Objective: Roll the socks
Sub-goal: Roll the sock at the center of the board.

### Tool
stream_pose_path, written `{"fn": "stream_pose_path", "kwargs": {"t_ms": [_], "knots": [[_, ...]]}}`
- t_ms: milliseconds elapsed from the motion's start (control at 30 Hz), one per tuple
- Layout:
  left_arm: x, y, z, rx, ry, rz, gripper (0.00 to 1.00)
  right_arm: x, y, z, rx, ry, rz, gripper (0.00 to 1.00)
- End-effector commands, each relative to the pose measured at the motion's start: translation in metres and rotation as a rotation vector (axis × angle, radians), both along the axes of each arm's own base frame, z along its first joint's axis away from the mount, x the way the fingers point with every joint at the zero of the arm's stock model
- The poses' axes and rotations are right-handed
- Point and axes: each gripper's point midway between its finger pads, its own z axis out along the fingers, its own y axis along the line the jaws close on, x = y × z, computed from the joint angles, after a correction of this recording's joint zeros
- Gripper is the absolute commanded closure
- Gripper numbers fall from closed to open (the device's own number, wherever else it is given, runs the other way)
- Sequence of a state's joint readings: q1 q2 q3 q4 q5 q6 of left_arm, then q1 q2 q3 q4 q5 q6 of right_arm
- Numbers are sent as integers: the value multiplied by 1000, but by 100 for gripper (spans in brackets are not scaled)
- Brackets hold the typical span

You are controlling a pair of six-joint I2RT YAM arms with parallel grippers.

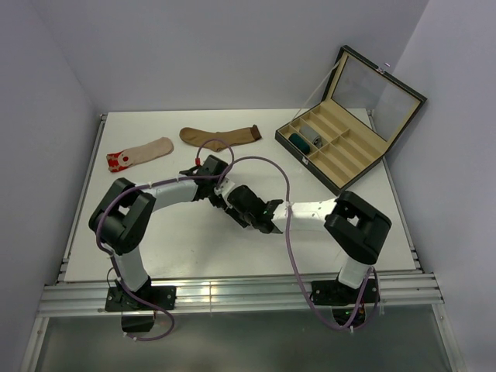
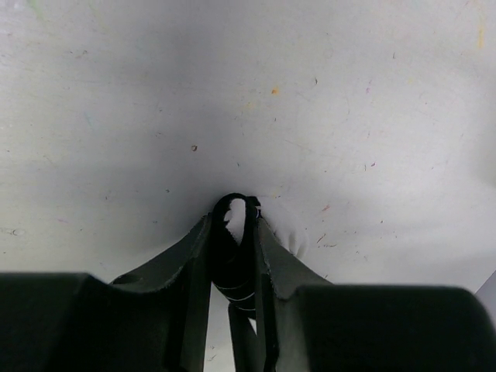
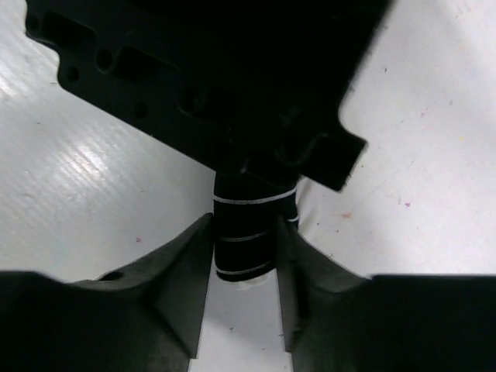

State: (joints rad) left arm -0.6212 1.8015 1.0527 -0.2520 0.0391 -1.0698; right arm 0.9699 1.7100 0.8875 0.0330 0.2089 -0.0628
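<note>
Black white-striped fabric sock (image 3: pixel 252 209), rolled into a tube, sat over the middle of the white bench (image 1: pixel 178 248), long axis running tool to tool. Left tool (image 2: pixel 232 222) pinched one end, jaws narrow; right tool (image 3: pixel 245 226) closely flanked the other, grip impossible to tell.

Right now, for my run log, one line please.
step: roll sock | left gripper: shut on black striped sock | right gripper: closing on same sock
</note>
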Motion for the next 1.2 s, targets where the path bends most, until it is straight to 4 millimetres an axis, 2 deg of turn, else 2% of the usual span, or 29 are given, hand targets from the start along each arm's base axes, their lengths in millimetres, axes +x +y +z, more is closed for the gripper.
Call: {"fn": "stream_pose_path", "kwargs": {"t_ms": [0, 33, 67, 100, 133, 167, 200, 233, 267, 333, 367, 400, 467, 500, 533, 600, 633, 833, 1167], "knots": [[-10, 1, -11, 38, 44, -45, 77, -4, -3, -18, -94, 19, 15, 61], [-9, 1, -8, 35, 37, -44, 75, -6, -4, -23, -100, 32, 15, 66], [-8, 1, -5, 32, 29, -41, 73, -7, -4, -24, -99, 41, 10, 77], [-8, 1, -3, 31, 26, -39, 68, -9, -5, -26, -99, 58, 12, 83], [-5, 3, 4, 27, 7, -29, 63, -13, -2, -28, -78, 92, 25, 94], [-4, 5, 6, 27, 1, -20, 56, -16, -2, -30, -63, 122, 29, 97], [-2, 8, 9, 26, -7, -4, 53, -12, -4, -27, -40, 141, 19, 100], [0, 9, 17, 16, -26, 3, 50, -12, -2, -25, -14, 165, 15, 100], [0, 13, 18, 18, -29, 19, 44, -18, 1, -26, 14, 219, 38, 100], [5, 18, 29, -5, -53, 51, 38, -15, 2, -22, 77, 288, 46, 100], [2, 21, 29, -7, -48, 61, 31, -24, 7, -20, 132, 365, 62, 100], [4, 24, 31, -18, -51, 80, 28, -25, 9, -20, 164, 407, 67, 100], [3, 26, 37, -37, -66, 95, 25, -18, 5, -17, 237, 482, 38, 100], [2, 27, 38, -45, -65, 107, 24, -25, 8, -18, 276, 557, 62, 100], [5, 31, 42, -41, -91, 131, 23, -17, 4, -17, 313, 590, 34, 100], [3, 33, 40, -54, -95, 150, 23, -19, 2, -22, 350, 677, 30, 100], [2, 33, 43, -67, -103, 155, 24, -21, 5, -18, 393, 729, 35, 100], [-4, 31, 28, -75, -76, 148, 30, -17, 0, -24, 535, 945, -24, 100], [-1, 26, 10, -57, -42, 160, 39, -9, -15, -43, 619, 1089, -129, 100]]}}
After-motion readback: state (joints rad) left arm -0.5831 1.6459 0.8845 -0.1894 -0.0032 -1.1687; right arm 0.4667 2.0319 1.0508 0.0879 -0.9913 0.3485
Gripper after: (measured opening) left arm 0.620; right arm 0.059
